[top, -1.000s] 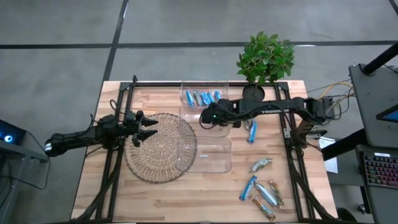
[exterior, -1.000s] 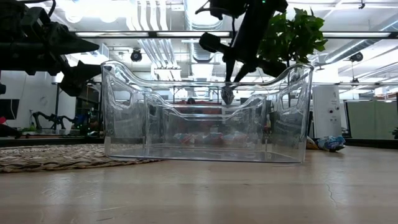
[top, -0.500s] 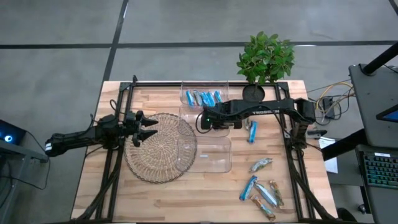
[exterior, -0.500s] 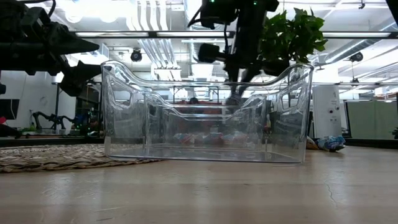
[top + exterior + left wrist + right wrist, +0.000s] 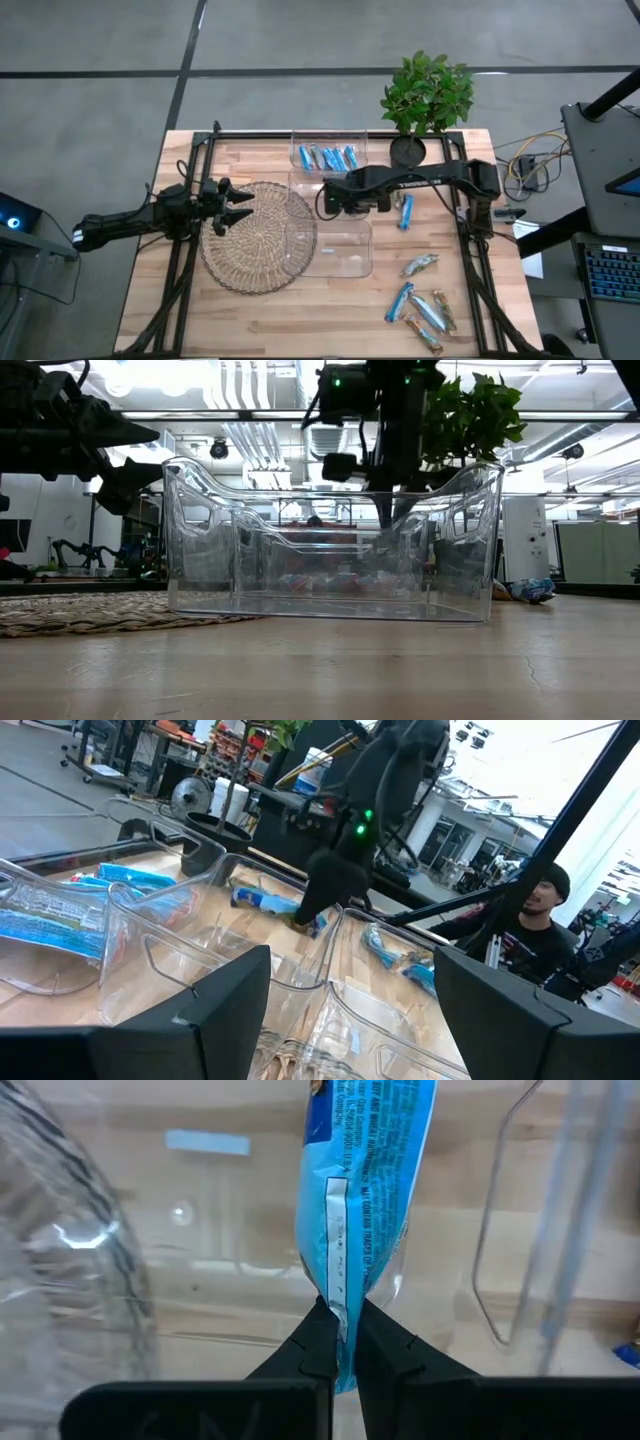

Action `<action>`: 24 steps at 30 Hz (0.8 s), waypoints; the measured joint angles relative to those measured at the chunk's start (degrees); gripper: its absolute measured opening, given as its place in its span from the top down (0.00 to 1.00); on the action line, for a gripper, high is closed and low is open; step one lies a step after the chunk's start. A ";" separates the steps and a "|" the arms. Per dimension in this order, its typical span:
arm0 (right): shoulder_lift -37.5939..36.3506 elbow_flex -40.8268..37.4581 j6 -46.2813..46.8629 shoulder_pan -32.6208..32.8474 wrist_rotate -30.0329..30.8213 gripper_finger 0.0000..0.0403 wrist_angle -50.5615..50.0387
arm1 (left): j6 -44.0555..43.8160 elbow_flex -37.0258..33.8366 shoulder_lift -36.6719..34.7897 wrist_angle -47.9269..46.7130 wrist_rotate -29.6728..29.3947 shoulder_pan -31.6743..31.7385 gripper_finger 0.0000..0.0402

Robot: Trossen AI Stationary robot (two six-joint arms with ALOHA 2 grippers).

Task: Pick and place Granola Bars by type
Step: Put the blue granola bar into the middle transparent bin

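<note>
Granola bar: blue bar point(image 5: 362, 1200) we grip, hanging over the middle clear bin point(image 5: 310, 196).
Right gripper point(image 5: 340, 1342): clenched on it.
Left gripper point(image 5: 238, 206): fingers spread — over woven mat point(image 5: 255, 250), beside that bin.

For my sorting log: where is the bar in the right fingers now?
The blue bar hangs pinched in the right gripper, over the middle bin, beside the basket.
</note>
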 joint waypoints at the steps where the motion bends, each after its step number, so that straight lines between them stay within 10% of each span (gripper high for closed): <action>1: 0.54 -0.01 -0.19 0.00 -0.16 0.97 -0.01 | 0.01 0.01 0.00 0.00 0.00 -0.01 0.35; 24: 0.33 -0.29 -3.89 -0.57 -0.41 0.77 -0.12 | 0.00 0.00 0.00 0.00 0.00 0.00 0.35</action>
